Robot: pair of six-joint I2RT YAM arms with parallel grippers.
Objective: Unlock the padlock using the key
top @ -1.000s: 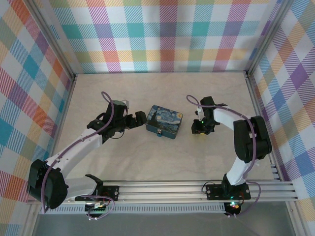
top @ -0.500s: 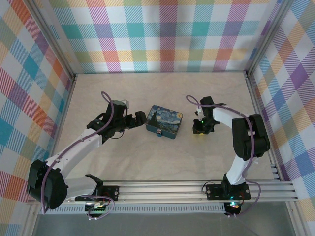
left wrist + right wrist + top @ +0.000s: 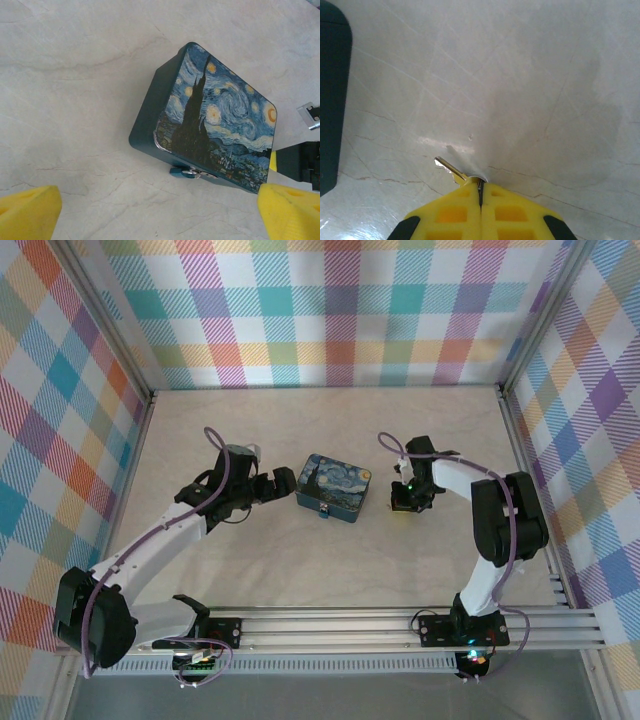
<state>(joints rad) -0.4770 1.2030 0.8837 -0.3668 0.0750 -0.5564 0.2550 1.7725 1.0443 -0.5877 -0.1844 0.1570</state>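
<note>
The tiny blue padlock [image 3: 190, 173] with silvery parts hangs on the front edge of a dark-blue starry-night tin [image 3: 215, 120], and appears as a small speck [image 3: 324, 511] in the top view. My left gripper [image 3: 157, 205] is open, its yellow fingertips [image 3: 27, 212] spread wide just left of the tin [image 3: 335, 488], touching nothing. My right gripper [image 3: 481, 192] is shut on the key [image 3: 449, 168], low over the table to the right of the tin. The silvery blade sticks out to the left of the pads. In the top view this gripper [image 3: 403, 503] sits a short way from the tin.
The tin's dark side [image 3: 332, 100] fills the left edge of the right wrist view. Pale marbled tabletop [image 3: 320, 570] surrounds everything, with checked walls on three sides and an aluminium rail [image 3: 400, 625] along the near edge.
My right gripper's jaws have closed together on the key. Both arms have stayed almost where they were, and the left gripper stays open.
</note>
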